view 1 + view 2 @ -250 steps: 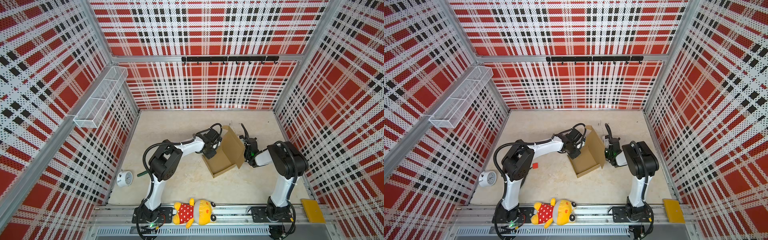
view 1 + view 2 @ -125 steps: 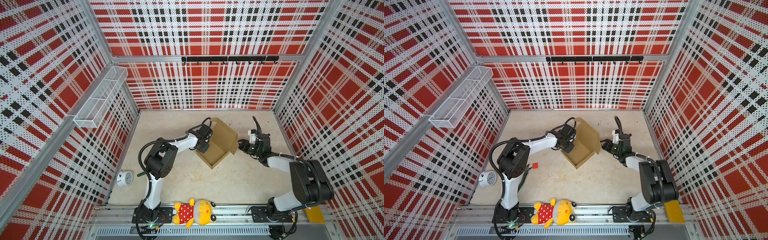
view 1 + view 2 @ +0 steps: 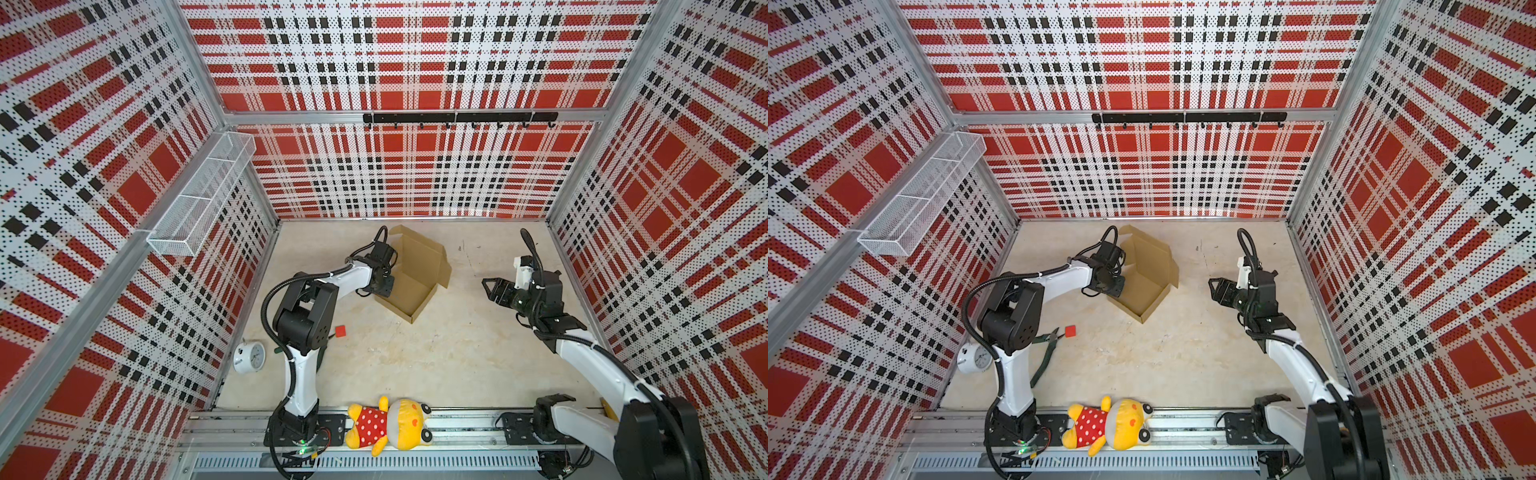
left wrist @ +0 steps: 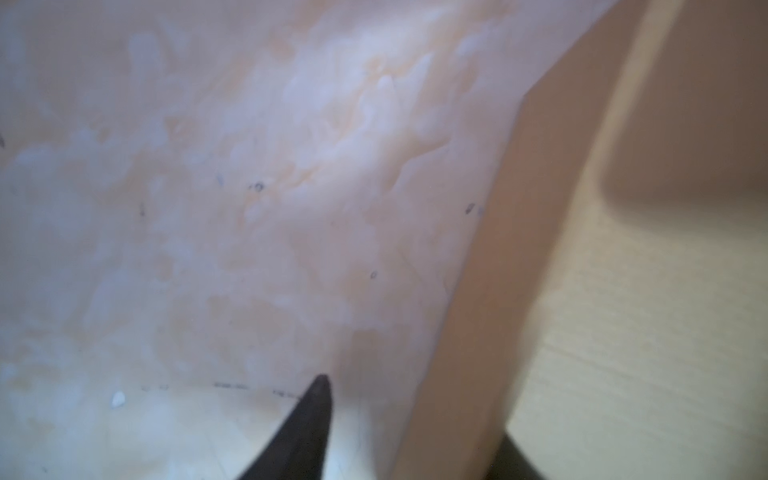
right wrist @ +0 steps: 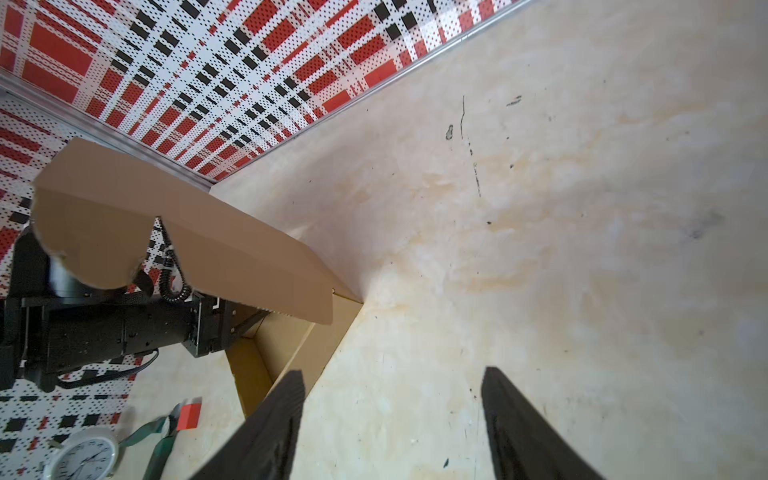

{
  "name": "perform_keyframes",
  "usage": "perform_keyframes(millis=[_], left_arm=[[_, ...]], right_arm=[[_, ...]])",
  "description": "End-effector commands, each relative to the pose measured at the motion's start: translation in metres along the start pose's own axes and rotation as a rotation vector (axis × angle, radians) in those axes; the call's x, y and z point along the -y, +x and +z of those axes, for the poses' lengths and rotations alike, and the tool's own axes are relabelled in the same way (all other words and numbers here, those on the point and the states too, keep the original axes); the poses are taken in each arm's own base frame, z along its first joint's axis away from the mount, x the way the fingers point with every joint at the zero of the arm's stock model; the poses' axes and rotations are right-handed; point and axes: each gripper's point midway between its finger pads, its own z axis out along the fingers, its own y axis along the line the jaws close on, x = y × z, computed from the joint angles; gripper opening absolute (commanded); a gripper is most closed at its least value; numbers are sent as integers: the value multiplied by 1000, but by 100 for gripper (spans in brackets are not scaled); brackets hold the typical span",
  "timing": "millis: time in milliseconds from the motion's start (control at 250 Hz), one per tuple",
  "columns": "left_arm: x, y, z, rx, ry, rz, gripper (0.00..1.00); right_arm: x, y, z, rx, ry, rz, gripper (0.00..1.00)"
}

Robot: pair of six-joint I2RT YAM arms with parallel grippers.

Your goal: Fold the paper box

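Right gripper (image 3: pixel 489 289) hangs spread and empty; left gripper (image 3: pixel 384 289), jaws apart, straddles a wall of the paper box (image 3: pixel 409 293): tray formed, lid unclosed.

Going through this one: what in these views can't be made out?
- Left gripper: in both top views its own wrist covers the fingertips; the left wrist view is blurred, and the paper box wall hides most of one finger.
- Box interior: in the right wrist view the raised lid covers most of it.
- Pliers: the left arm hides their middle in the top left view.
- Yellow item: mostly behind the right arm.
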Motion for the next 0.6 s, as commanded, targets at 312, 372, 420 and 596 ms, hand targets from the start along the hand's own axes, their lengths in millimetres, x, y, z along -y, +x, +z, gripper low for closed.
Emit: perform_keyframes(millis=[312,372,420,596], left_arm=[[43,-4,-41,86,309,-106,66],[55,-1,-46,84,377,-128,68],[62,2,-48,81,408,-143,70],[78,6,-57,79,457,-165,71]], right_arm=[[-58,21,-6,-12,0,-282,76],[-64,23,-7,-16,-9,-298,76],[-71,24,-8,-12,-16,-322,76],[-87,27,-9,-18,-9,-376,75]])
